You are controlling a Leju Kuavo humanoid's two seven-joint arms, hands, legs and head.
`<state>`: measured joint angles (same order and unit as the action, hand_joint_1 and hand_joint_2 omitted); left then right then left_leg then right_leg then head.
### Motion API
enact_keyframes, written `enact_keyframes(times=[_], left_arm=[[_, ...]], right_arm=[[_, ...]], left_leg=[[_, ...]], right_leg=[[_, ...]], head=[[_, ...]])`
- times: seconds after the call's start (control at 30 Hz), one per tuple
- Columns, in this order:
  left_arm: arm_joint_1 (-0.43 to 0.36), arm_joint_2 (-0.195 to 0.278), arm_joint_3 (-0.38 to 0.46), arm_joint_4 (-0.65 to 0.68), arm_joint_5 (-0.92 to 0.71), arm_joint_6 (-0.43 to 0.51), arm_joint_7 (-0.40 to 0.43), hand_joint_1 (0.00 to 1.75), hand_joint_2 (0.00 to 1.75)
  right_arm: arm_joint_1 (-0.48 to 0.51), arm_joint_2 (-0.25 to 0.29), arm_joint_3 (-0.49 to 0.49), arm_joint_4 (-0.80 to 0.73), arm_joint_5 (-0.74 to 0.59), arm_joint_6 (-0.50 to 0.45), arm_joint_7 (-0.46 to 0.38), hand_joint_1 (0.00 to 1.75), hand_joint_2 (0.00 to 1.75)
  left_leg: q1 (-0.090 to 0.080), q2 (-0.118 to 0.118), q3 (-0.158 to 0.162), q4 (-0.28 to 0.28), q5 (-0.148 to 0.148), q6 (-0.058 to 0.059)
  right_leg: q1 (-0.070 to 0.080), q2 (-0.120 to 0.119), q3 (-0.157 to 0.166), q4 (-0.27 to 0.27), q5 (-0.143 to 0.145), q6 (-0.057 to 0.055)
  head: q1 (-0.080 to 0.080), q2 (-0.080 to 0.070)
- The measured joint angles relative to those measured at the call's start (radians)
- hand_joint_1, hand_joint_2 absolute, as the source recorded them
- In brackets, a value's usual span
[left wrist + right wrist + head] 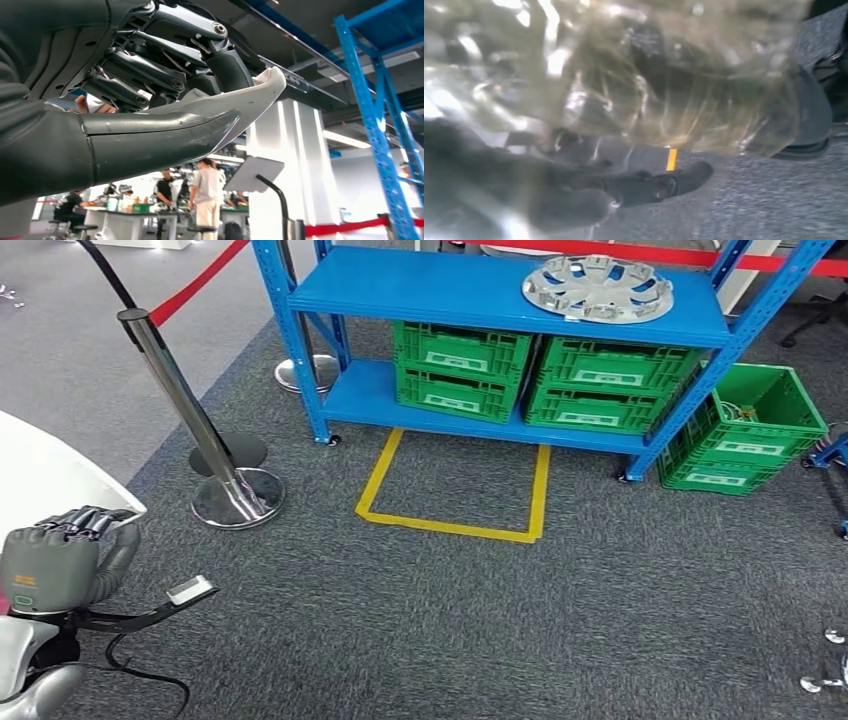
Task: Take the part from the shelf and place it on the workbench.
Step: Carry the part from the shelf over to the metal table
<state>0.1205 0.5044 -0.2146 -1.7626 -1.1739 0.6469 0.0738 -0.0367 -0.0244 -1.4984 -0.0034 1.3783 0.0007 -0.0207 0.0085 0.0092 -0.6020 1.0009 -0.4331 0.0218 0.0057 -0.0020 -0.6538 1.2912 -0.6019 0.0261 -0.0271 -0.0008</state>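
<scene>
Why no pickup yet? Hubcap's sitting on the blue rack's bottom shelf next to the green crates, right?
Not quite. The silver hubcap lies on the top shelf of the blue rack, above the green crates, which are the things on the bottom shelf. The head view shows it. The rest holds: it is on the rack and not picked up.

Right robot hand [624,190] blurred behind glare; white part [40,480] cut off.

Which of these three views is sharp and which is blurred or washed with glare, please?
Head view: sharp and evenly lit, hubcap crisp on the blue shelf. Left wrist view: sharp, backlit, left robot hand dark. Right wrist view: heavily blurred, smeared with yellowish glare.
</scene>
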Motion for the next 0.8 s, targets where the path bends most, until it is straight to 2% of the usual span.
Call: enact_keyframes(times=[0.03, 0.07, 0.1, 0.13, 0.17, 0.2, 0.23, 0.27, 0.3, 0.33, 0.4, 0.43, 0.47, 0.5, 0.53, 0.57, 0.6, 0.63, 0.67, 0.7, 0.77, 0.8], left_arm=[[0.000, -0.001, -0.003, 0.000, 0.003, 0.000, 0.000, 1.75, 1.75], [0.000, -0.003, -0.006, 0.001, 0.007, -0.001, 0.001, 1.75, 1.75], [-0.001, -0.004, -0.008, 0.001, 0.009, -0.001, 0.001, 1.75, 1.75], [-0.003, -0.004, -0.010, 0.001, 0.010, -0.001, 0.001, 1.75, 1.75], [-0.005, -0.005, -0.011, 0.001, 0.012, -0.001, 0.001, 1.75, 1.75], [-0.008, -0.005, -0.012, 0.001, 0.013, -0.001, 0.001, 1.75, 1.75], [-0.010, -0.005, -0.014, 0.001, 0.015, -0.001, 0.001, 1.75, 1.75], [-0.010, -0.006, -0.016, 0.001, 0.017, -0.001, 0.001, 1.75, 1.75], [-0.010, -0.006, -0.019, 0.001, 0.019, -0.001, 0.001, 1.75, 1.75], [-0.010, -0.006, -0.021, 0.001, 0.023, -0.001, 0.001, 1.75, 1.75], [-0.010, -0.006, -0.025, 0.002, 0.032, -0.001, 0.000, 1.75, 1.75], [-0.010, -0.007, -0.028, 0.002, 0.037, -0.001, -0.001, 1.75, 1.75], [-0.010, -0.007, -0.030, 0.002, 0.040, -0.001, -0.001, 1.75, 1.75], [-0.010, -0.008, -0.031, 0.002, 0.041, -0.001, -0.002, 1.75, 1.75], [-0.010, -0.009, -0.032, 0.002, 0.041, -0.001, -0.002, 1.75, 1.75], [-0.010, -0.009, -0.032, 0.002, 0.042, -0.001, -0.002, 1.75, 1.75], [-0.010, -0.009, -0.032, 0.002, 0.042, -0.001, -0.002, 1.75, 1.75], [-0.011, -0.009, -0.032, 0.002, 0.042, -0.001, -0.002, 1.75, 1.75], [-0.011, -0.009, -0.031, 0.002, 0.042, -0.001, -0.002, 1.75, 1.75], [-0.012, -0.009, -0.031, 0.002, 0.042, -0.001, -0.002, 1.75, 1.75], [-0.015, -0.010, -0.032, 0.002, 0.042, -0.001, -0.002, 1.75, 1.75], [-0.016, -0.010, -0.032, 0.002, 0.042, -0.001, -0.003, 1.75, 1.75]], right_arm=[[-0.001, 0.000, 0.001, 0.000, 0.000, 0.001, 0.000, 0.00, 0.00], [-0.002, 0.000, 0.001, 0.000, 0.000, 0.002, 0.001, 0.00, 0.00], [-0.004, 0.000, 0.001, 0.000, 0.001, 0.002, 0.002, 0.00, 0.00], [-0.007, -0.001, 0.002, 0.000, 0.002, 0.002, 0.003, 0.00, 0.00], [-0.010, -0.001, 0.002, 0.000, 0.003, 0.002, 0.001, 0.00, 0.00], [-0.011, -0.001, 0.002, 0.000, 0.003, 0.002, -0.003, 0.00, 0.00], [-0.011, -0.001, 0.002, 0.000, 0.004, 0.002, -0.007, 0.00, 0.00], [-0.009, -0.001, 0.003, 0.000, 0.004, 0.002, -0.011, 0.00, 0.00], [-0.007, -0.001, 0.004, 0.000, 0.005, 0.002, -0.013, 0.00, 0.00], [-0.005, 0.000, 0.006, 0.000, 0.005, 0.002, -0.011, 0.00, 0.00], [-0.004, 0.000, 0.011, 0.000, 0.006, 0.002, -0.007, 0.00, 0.00], [-0.003, 0.000, 0.013, 0.000, 0.006, 0.001, -0.005, 0.00, 0.00], [-0.003, 0.000, 0.015, 0.000, 0.006, 0.001, -0.006, 0.00, 0.00], [-0.002, 0.000, 0.017, 0.000, 0.006, 0.001, -0.006, 0.00, 0.00], [-0.002, 0.000, 0.018, 0.000, 0.006, 0.001, -0.006, 0.00, 0.00], [-0.002, 0.001, 0.019, 0.000, 0.006, 0.002, -0.006, 0.00, 0.00], [-0.002, 0.002, 0.020, 0.000, 0.006, 0.002, -0.006, 0.00, 0.00], [-0.002, 0.003, 0.020, 0.000, 0.006, 0.002, -0.006, 0.00, 0.00], [-0.002, 0.005, 0.021, 0.000, 0.006, 0.002, -0.006, 0.00, 0.00], [-0.002, 0.005, 0.022, 0.000, 0.006, 0.002, -0.006, 0.00, 0.00], [-0.002, 0.005, 0.024, 0.000, 0.006, 0.002, -0.006, 0.00, 0.00], [-0.002, 0.005, 0.025, 0.000, 0.006, 0.002, -0.006, 0.00, 0.00]], left_leg=[[0.001, 0.000, -0.020, 0.001, 0.016, -0.003], [0.002, 0.000, -0.036, 0.001, 0.031, -0.007], [0.002, 0.000, -0.049, 0.003, 0.045, -0.012], [0.001, 0.000, -0.058, 0.004, 0.059, -0.017], [0.001, 0.000, -0.064, 0.003, 0.074, -0.023], [0.001, 0.000, -0.067, 0.000, 0.088, -0.029], [0.003, 0.001, -0.070, -0.004, 0.102, -0.035], [0.005, 0.000, -0.072, -0.006, 0.100, -0.041], [0.006, -0.002, -0.076, 0.004, 0.077, -0.047], [0.007, -0.003, -0.082, 0.032, 0.032, -0.052], [0.008, -0.004, -0.098, 0.143, -0.079, -0.058], [0.008, -0.004, -0.104, 0.211, -0.107, -0.061], [0.008, -0.004, -0.107, 0.264, -0.104, -0.062], [0.008, -0.004, -0.100, 0.294, -0.080, -0.061], [0.007, -0.004, -0.078, 0.288, -0.046, -0.058], [0.006, -0.005, -0.038, 0.246, -0.021, -0.052], [0.003, -0.005, 0.016, 0.177, -0.017, -0.044], [0.001, -0.005, 0.069, 0.102, -0.029, -0.037], [-0.002, -0.004, 0.108, 0.041, -0.048, -0.030], [-0.004, -0.004, 0.129, 0.003, -0.064, -0.026], [-0.002, -0.003, 0.132, -0.028, -0.072, -0.017], [0.000, -0.002, 0.129, -0.036, -0.069, -0.012]], right_leg=[[0.000, 0.000, 0.033, -0.016, 0.036, 0.000], [0.000, 0.000, 0.083, -0.064, 0.059, 0.000], [0.000, 0.000, 0.153, -0.145, 0.059, -0.001], [0.001, 0.001, 0.217, -0.232, 0.039, -0.005], [0.002, 0.002, 0.263, -0.302, 0.016, -0.009], [0.005, 0.003, 0.288, -0.346, 0.001, -0.014], [0.005, 0.003, 0.285, -0.357, 0.000, -0.020], [0.005, 0.001, 0.274, -0.353, 0.011, -0.027], [0.004, -0.002, 0.262, -0.352, 0.022, -0.035], [0.003, -0.005, 0.249, -0.353, 0.035, -0.043], [0.004, -0.010, 0.221, -0.351, 0.057, -0.054], [0.005, -0.011, 0.205, -0.350, 0.069, -0.056], [0.007, -0.013, 0.189, -0.348, 0.080, -0.056], [0.008, -0.014, 0.174, -0.345, 0.091, -0.055], [0.009, -0.014, 0.159, -0.340, 0.101, -0.054], [0.011, -0.015, 0.146, -0.335, 0.110, -0.052], [0.013, -0.015, 0.135, -0.329, 0.117, -0.050], [0.015, -0.015, 0.126, -0.323, 0.123, -0.047], [0.016, -0.015, 0.119, -0.319, 0.129, -0.043], [0.017, -0.015, 0.113, -0.315, 0.134, -0.038], [0.017, -0.015, 0.098, -0.309, 0.140, -0.028], [0.017, -0.012, 0.086, -0.295, 0.129, -0.021]], head=[[0.000, 0.000], [0.000, 0.000], [0.000, 0.000], [0.000, 0.000], [-0.001, 0.000], [-0.001, 0.000], [-0.001, 0.000], [-0.002, 0.000], [-0.003, 0.000], [-0.005, 0.000], [-0.008, 0.000], [-0.008, 0.000], [-0.008, 0.000], [-0.009, 0.000], [-0.009, 0.000], [-0.009, 0.000], [-0.009, 0.000], [-0.009, 0.000], [-0.009, 0.000], [-0.009, 0.000], [-0.009, 0.000], [-0.007, 0.000]])
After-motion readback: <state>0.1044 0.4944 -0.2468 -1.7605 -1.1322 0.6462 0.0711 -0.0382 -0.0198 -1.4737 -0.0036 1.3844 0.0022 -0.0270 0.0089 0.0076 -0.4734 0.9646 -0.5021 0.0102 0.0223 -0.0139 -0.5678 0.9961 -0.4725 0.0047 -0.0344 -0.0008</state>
